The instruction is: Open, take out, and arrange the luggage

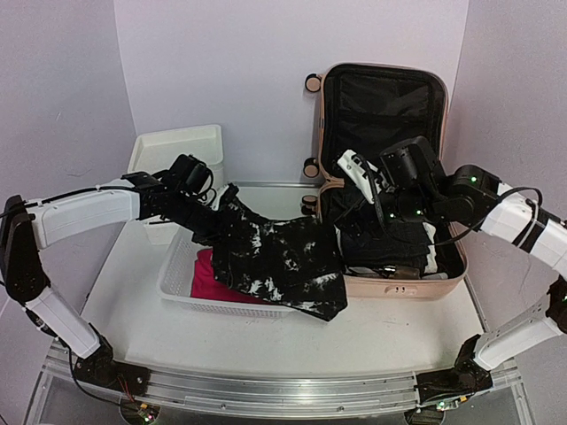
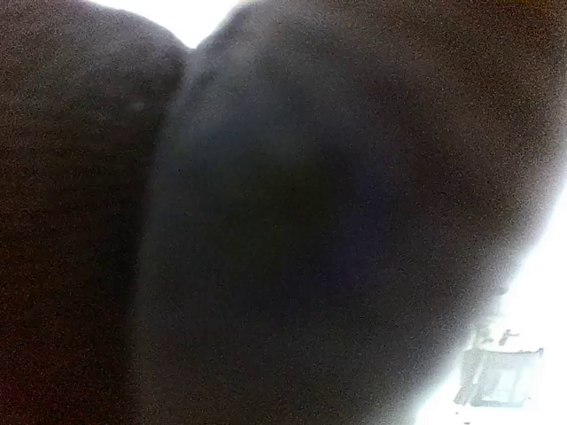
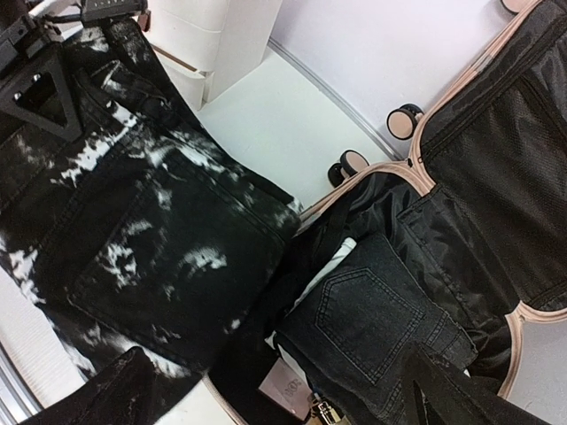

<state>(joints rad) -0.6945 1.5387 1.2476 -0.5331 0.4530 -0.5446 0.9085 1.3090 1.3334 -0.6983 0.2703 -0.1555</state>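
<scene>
The pale pink luggage (image 1: 400, 289) lies open at the right, its lid (image 1: 383, 102) upright against the back wall. Dark folded clothes fill it, with dark grey jeans (image 3: 372, 310) on top. My right gripper (image 3: 283, 394) hovers over these clothes with its jaws wide apart and empty; it also shows in the top view (image 1: 368, 181). My left gripper (image 1: 215, 205) is shut on black-and-white bleached jeans (image 1: 283, 257), which hang over the white perforated basket (image 1: 177, 276). Dark fabric covers most of the left wrist view (image 2: 266, 221).
A magenta garment (image 1: 208, 279) lies in the basket under the bleached jeans. The white plastic drawer unit (image 1: 173, 150) stands at the back left, behind my left arm. The luggage wheels (image 3: 403, 119) face left. Purple walls close in on three sides.
</scene>
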